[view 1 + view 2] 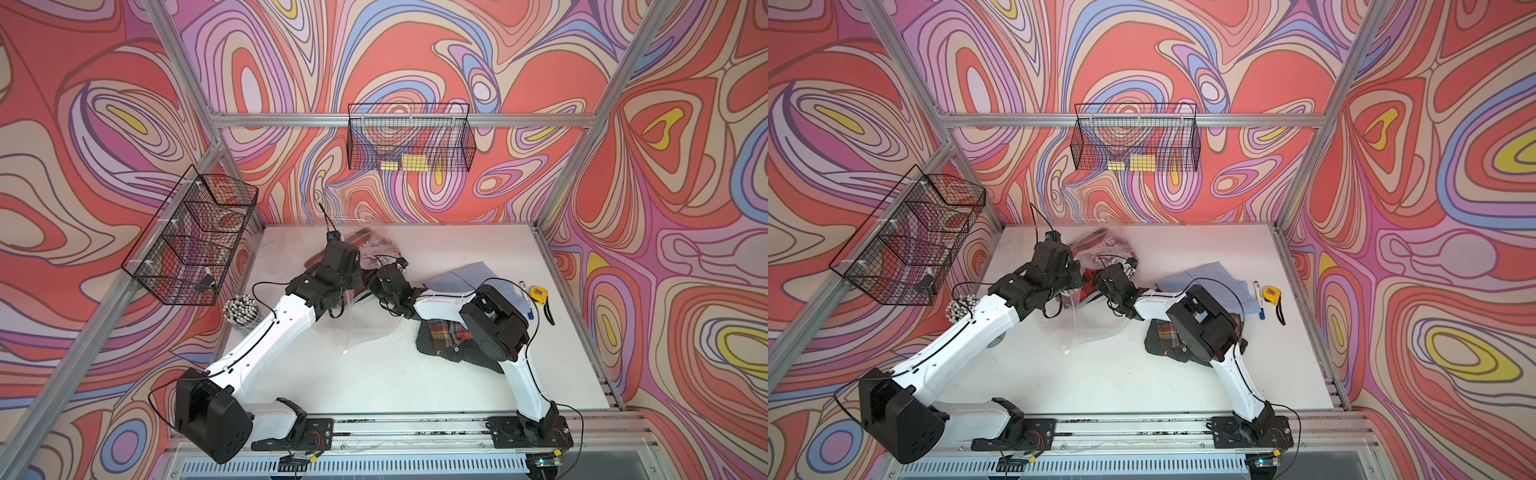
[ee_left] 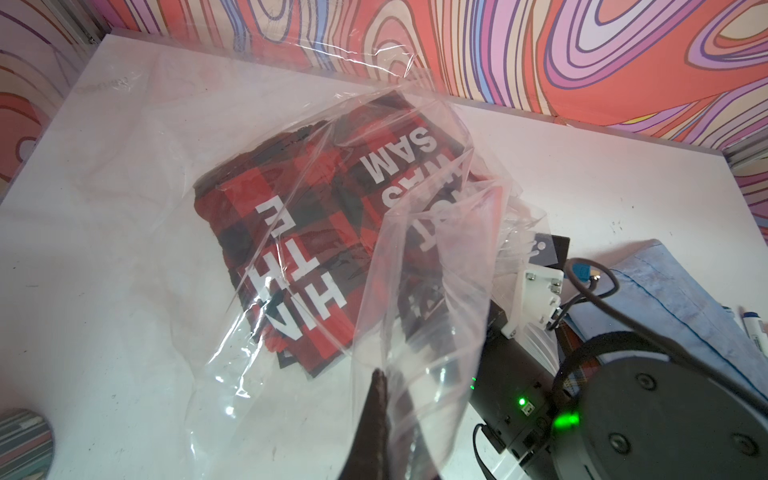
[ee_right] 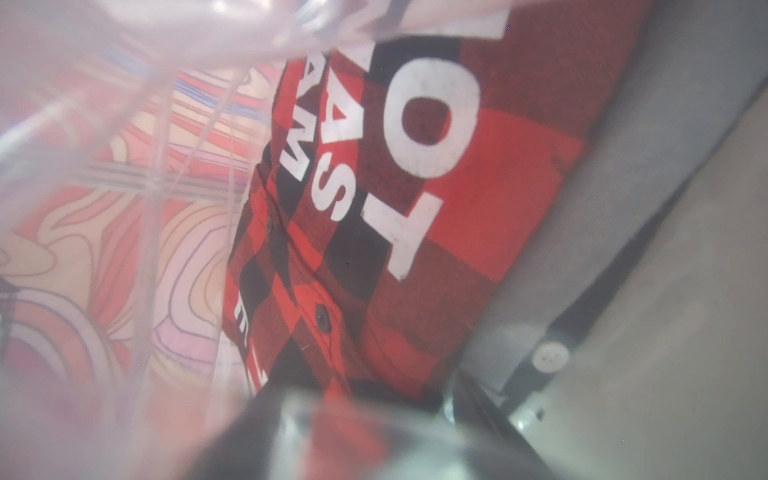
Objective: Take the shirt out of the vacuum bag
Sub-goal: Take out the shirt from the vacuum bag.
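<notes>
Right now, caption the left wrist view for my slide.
Left gripper, jaws shut, pinches up the film of the clear vacuum bag; a red-and-black plaid shirt with white lettering lies inside.

Left end effector (image 2: 376,395) pinched closed, right end effector (image 1: 1100,284) facing it

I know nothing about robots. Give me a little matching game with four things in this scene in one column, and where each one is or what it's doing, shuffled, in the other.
Things
1. red checked shirt
2. yellow tape measure
3. yellow blocks
4. left gripper

Places or states
A. in the wire basket on the back wall
B. inside the vacuum bag
C. shut on the vacuum bag's plastic
D. on the table beside a marker

Pairs: 1-B, 2-D, 3-A, 4-C
</notes>
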You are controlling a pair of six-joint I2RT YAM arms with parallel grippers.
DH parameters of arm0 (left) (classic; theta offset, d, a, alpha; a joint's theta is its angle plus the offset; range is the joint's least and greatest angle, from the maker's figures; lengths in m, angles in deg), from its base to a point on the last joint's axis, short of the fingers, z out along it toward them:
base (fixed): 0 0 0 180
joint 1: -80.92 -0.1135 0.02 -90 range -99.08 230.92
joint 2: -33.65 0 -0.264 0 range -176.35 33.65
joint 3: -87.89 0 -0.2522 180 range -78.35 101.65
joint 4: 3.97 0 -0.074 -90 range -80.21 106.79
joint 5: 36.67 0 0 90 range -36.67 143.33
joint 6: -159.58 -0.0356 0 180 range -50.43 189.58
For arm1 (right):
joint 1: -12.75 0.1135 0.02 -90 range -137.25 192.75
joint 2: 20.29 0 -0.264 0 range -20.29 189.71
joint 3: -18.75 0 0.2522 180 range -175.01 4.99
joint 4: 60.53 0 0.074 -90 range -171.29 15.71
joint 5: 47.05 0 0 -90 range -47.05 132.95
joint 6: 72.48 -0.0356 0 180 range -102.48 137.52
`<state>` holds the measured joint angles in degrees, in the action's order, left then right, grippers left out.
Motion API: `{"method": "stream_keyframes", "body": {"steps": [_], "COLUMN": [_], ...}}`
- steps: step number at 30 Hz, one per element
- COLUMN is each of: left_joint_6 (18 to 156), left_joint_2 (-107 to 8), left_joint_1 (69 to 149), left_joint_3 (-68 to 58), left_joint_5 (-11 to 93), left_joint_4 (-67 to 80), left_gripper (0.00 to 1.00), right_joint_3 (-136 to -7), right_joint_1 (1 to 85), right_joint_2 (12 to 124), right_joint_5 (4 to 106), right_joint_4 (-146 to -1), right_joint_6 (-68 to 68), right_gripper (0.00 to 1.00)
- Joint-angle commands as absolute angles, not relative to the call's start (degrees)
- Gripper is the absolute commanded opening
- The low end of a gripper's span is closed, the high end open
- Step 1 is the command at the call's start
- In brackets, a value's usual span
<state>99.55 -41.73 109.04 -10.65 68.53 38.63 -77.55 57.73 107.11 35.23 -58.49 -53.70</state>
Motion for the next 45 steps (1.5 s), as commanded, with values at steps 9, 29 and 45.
{"method": "stream_keyframes", "body": {"steps": [9, 29, 45], "left_joint_6": [98.8, 98.9, 99.0], "left_joint_2": [-41.0, -41.3, -41.7], "left_joint_1": [108.9, 108.8, 108.9], "left_joint_3": [-11.5, -11.7, -11.9], "left_joint_5": [68.9, 67.9, 67.9], "left_joint_4": [38.1, 37.8, 37.7], "left_gripper": [0.0, 0.0, 0.0], "right_joint_3": [-81.8, -90.4, -89.2], "right_joint_1": [56.8, 56.2, 56.2], "right_joint_2": [111.5, 113.6, 111.1], "right_joint_5": [35.8, 35.5, 35.6], "right_joint_4": [-61.5, -72.5, -70.3], "right_joint_6": [-56.0, -53.6, -51.3], "right_gripper": [0.68, 0.28, 0.0]}}
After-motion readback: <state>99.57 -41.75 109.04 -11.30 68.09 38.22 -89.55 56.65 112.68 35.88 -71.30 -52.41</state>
